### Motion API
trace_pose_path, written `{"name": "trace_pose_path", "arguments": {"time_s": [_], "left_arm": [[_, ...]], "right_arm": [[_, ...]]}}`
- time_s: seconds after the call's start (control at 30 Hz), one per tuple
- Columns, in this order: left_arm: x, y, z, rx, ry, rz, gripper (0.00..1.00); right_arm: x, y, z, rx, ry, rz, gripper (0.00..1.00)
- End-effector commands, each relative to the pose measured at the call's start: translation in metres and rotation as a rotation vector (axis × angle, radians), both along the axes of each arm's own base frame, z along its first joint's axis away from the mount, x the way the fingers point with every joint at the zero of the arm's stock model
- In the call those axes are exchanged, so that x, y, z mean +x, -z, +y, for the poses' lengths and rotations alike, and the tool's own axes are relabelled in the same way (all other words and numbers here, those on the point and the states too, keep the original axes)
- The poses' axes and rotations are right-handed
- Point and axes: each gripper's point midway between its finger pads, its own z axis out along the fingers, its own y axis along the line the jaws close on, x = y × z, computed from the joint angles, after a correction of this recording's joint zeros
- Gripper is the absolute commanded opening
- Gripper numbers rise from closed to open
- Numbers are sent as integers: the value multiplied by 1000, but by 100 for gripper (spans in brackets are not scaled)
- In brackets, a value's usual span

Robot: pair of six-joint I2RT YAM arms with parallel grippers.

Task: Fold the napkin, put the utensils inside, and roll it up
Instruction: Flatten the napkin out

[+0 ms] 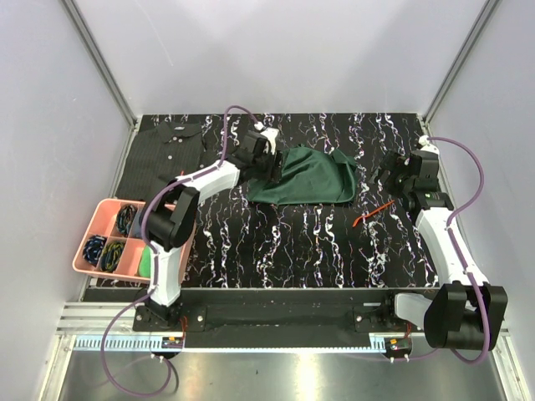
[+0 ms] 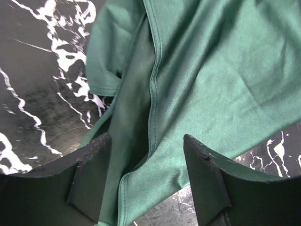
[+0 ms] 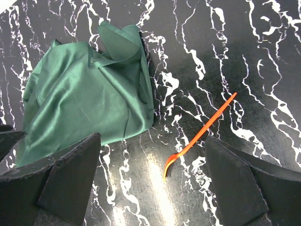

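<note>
The dark green napkin (image 1: 308,175) lies crumpled at the back middle of the table, with folds and a turned-over corner. My left gripper (image 1: 272,167) is at its left edge. In the left wrist view the gripper (image 2: 146,157) is open, with the napkin's hemmed edge (image 2: 188,84) lying between and under the fingers. The orange-red fork (image 1: 373,213) lies on the table right of the napkin. My right gripper (image 1: 396,180) hovers just behind it, open and empty. In the right wrist view the fork (image 3: 200,136) lies between the spread fingers, and the napkin (image 3: 89,99) shows at the left.
A pink compartment tray (image 1: 99,219) holding coiled cables stands at the left edge. A dark button shirt (image 1: 178,138) lies at the back left corner. The table top (image 1: 276,242) is black marble with white veins, walled on three sides.
</note>
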Motion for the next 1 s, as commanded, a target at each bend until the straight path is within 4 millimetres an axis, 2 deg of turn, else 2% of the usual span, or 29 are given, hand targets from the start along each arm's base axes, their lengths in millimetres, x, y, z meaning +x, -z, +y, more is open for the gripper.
{"name": "trace_pose_path", "arguments": {"time_s": [0.0,0.1,0.2,0.33,0.37,0.43,0.47,0.53,0.57,0.63,0.67,0.7,0.77,0.8,0.83,0.87,0.9,0.93,0.97], "left_arm": [[12,-16,-21,-85,42,-48,64],[13,-7,-24,-95,46,-39,60],[13,0,-27,-107,40,-18,52],[9,2,-34,-144,55,-12,31],[5,1,-39,-152,72,-11,20],[-2,2,-44,-152,106,-13,8],[-8,-5,-48,-155,126,-24,0],[-19,-12,-54,-168,178,-73,0],[-28,-30,-61,-189,212,-111,0],[-50,-32,-65,-214,271,-125,0],[-66,-48,-74,-242,313,-147,0],[-84,-36,-74,-247,333,-119,0],[-122,-40,-89,-281,418,-96,0],[-144,-24,-87,-273,436,-47,0],[-160,-19,-90,-273,460,-30,0],[-186,-23,-103,-288,514,-30,0],[-206,-10,-102,-281,531,10,0],[-223,-7,-107,-285,564,31,0],[-248,-9,-117,-291,621,43,0]], "right_arm": [[7,-9,5,19,-16,-42,100],[8,-9,5,20,-18,-42,100],[7,-8,5,21,-20,-39,100],[7,-8,5,21,-20,-41,100],[7,-7,5,21,-20,-36,100],[7,-7,6,23,-22,-36,100],[7,-6,6,24,-23,-35,100],[6,-7,7,25,-25,-35,100],[7,-8,6,24,-24,-38,100],[8,-10,8,29,-33,-41,100],[8,-10,10,36,-39,-40,100],[9,-12,12,45,-46,-41,100],[9,-13,22,66,-79,-38,100],[11,-14,26,66,-88,-36,100],[11,-13,30,57,-95,-33,100],[9,-11,45,48,-133,-18,100],[11,-12,54,35,-150,-16,100],[11,-11,58,15,-149,-10,100],[9,-8,67,11,-170,2,100]]}}
